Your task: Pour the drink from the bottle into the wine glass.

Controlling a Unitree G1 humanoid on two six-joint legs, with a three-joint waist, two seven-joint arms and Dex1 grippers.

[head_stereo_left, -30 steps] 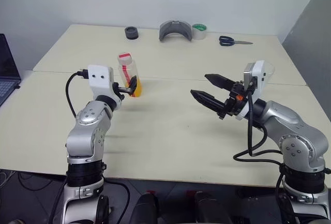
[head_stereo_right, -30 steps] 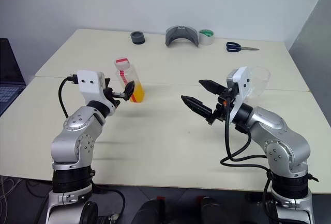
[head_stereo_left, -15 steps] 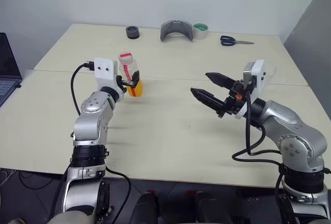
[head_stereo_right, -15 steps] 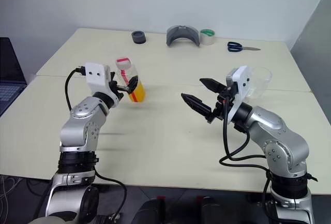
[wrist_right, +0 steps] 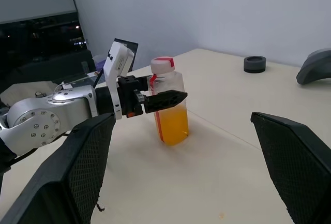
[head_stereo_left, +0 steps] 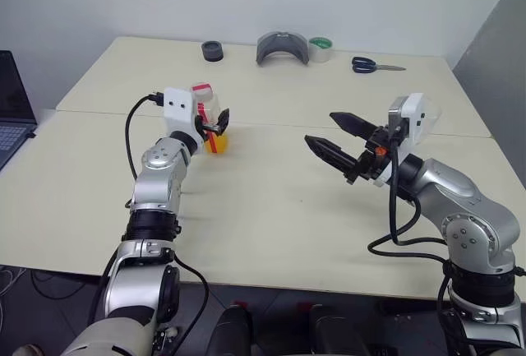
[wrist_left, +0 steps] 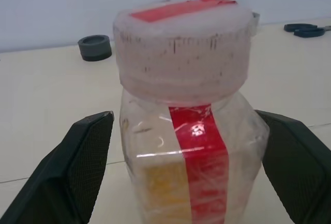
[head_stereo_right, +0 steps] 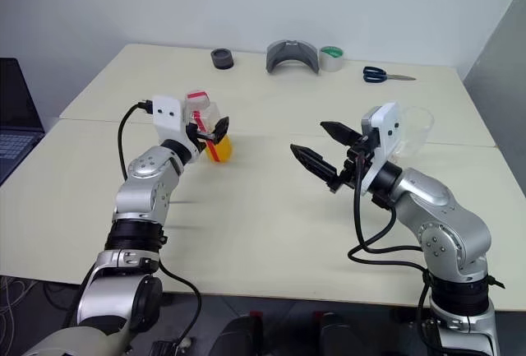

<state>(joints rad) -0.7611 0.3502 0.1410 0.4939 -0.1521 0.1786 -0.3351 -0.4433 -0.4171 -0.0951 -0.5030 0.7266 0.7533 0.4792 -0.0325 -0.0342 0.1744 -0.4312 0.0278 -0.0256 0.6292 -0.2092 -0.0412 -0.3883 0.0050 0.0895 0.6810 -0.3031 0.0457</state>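
The small clear plastic bottle, with a red label strip and a white cap topped in red, stands upright on the cream desk left of centre, its lower half filled with orange-yellow drink. The left gripper has its black fingers spread wide on either side of the bottle; whether they touch it is unclear. The right gripper hangs wide and empty over the desk's right half. The clear wine glass is mostly hidden behind the right wrist. Along the far edge lie a dark ring, a grey curved piece, a green-rimmed tape roll and blue-handled scissors.
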